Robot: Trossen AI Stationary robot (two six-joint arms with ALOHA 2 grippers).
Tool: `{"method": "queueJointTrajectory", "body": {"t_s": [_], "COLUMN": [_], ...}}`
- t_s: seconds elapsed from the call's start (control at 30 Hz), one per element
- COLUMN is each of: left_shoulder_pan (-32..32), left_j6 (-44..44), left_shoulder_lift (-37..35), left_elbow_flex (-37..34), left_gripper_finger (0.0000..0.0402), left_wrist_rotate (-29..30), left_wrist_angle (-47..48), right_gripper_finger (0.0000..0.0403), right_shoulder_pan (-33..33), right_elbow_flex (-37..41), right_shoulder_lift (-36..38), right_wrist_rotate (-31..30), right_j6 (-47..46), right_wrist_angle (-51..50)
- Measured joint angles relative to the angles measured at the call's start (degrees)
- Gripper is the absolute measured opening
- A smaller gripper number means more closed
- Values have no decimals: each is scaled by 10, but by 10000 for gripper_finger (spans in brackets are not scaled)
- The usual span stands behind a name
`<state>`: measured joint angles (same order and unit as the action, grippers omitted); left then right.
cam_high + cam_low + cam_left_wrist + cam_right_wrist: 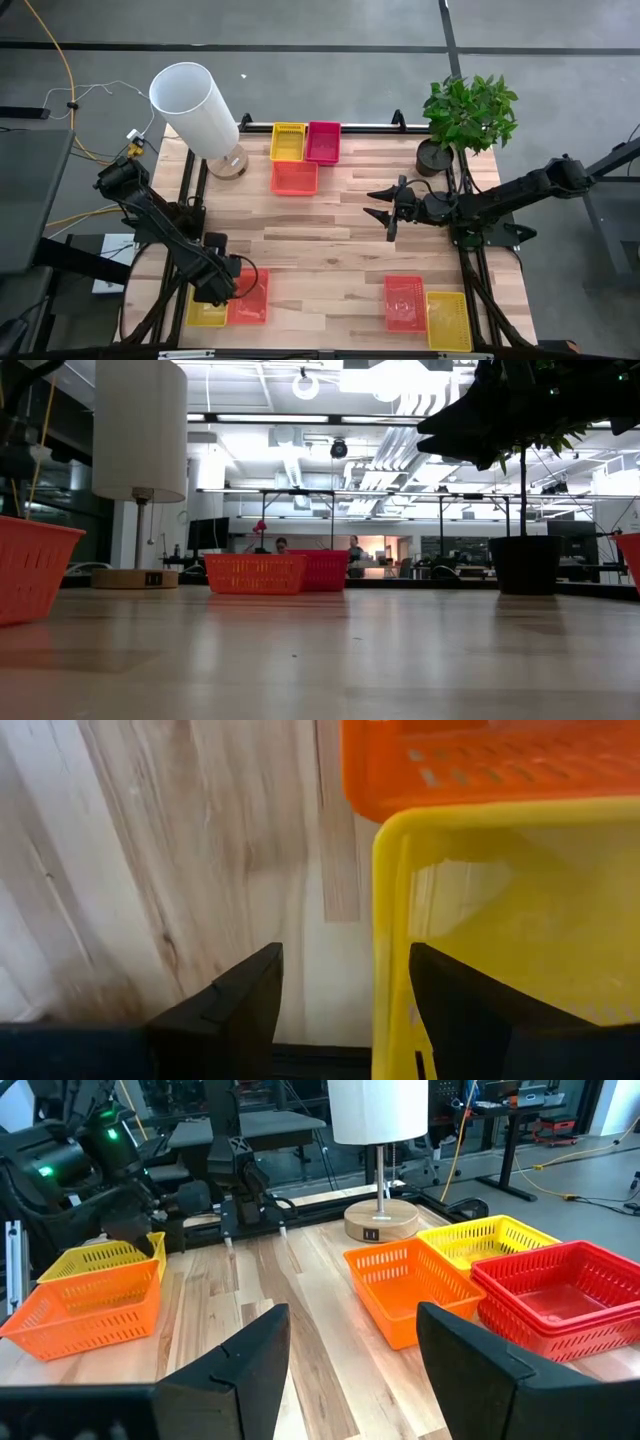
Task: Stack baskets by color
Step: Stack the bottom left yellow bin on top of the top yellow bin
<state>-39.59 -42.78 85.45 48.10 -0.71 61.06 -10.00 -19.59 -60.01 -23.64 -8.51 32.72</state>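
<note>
My left gripper (216,290) points down, open, over the near left pair of baskets: a yellow basket (204,314) beside an orange basket (250,300). In the left wrist view its fingers (240,1010) straddle the yellow basket's side wall (390,920), one outside over the table and one over the inside; no touch shows. At the far edge a yellow basket (288,141), a magenta basket (323,141) and an orange basket (294,177) stand together. An orange basket (404,302) and a yellow basket (449,320) stand near right. My right gripper (386,207) hovers level and open, holding nothing.
A tall white lamp (195,105) on a round wooden base stands at the far left. A potted plant (465,115) stands at the far right. Bare wood (320,250) lies across the table's middle between the basket groups.
</note>
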Motion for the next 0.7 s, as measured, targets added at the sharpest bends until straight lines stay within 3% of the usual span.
{"method": "queueJointTrajectory", "body": {"t_s": [0.2,0.53,0.7], "left_shoulder_pan": [0,0,6], "left_j6": [0,15,14], "left_shoulder_lift": [0,0,-5], "left_elbow_flex": [0,0,0], "left_gripper_finger": [165,15,11], "left_wrist_rotate": [-2,-9,-25], "left_wrist_angle": [-3,-9,17], "right_gripper_finger": [206,206,206], "right_shoulder_pan": [0,0,0], "right_elbow_flex": [0,0,0], "right_shoulder_lift": [0,0,0], "right_wrist_rotate": [0,0,0], "right_j6": [0,-4,-4], "right_wrist_angle": [0,0,0]}}
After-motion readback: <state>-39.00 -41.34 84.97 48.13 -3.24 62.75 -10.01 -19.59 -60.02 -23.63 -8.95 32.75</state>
